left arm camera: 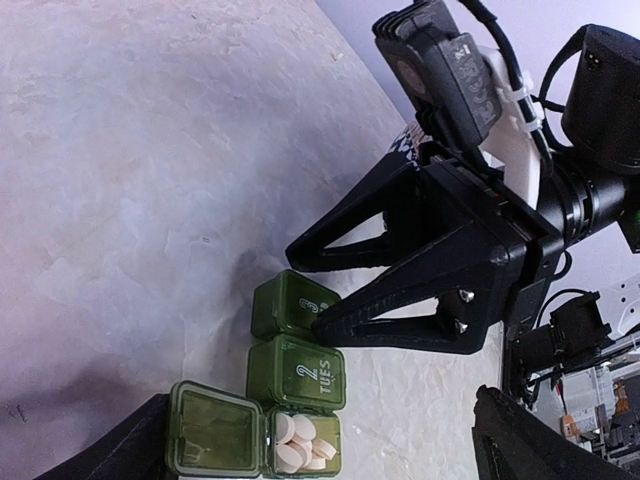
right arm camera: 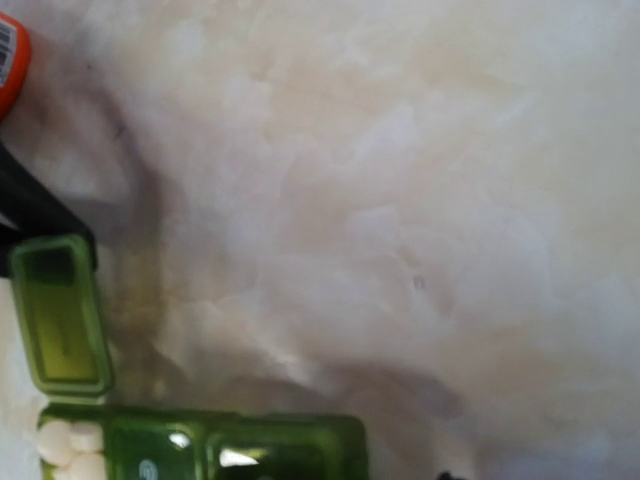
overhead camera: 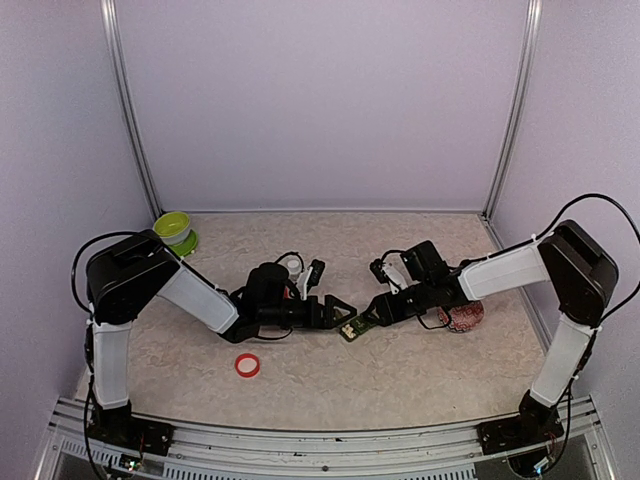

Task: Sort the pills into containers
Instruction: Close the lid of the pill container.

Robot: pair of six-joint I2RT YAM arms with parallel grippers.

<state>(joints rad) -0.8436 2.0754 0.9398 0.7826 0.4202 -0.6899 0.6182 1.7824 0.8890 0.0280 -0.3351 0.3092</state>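
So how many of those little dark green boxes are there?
3, joined in a row: an end box marked 3, shut; the middle box marked 2 TUES, shut; the other end box, lid open, holding white pills.

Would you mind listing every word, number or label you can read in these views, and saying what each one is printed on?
"2 TUES": closed lid of the middle container.
"3": closed lid of the far container; any word beside it is hidden.
Barcode label on the orange object: too blurred to read.
White print on the right arm: unreadable.
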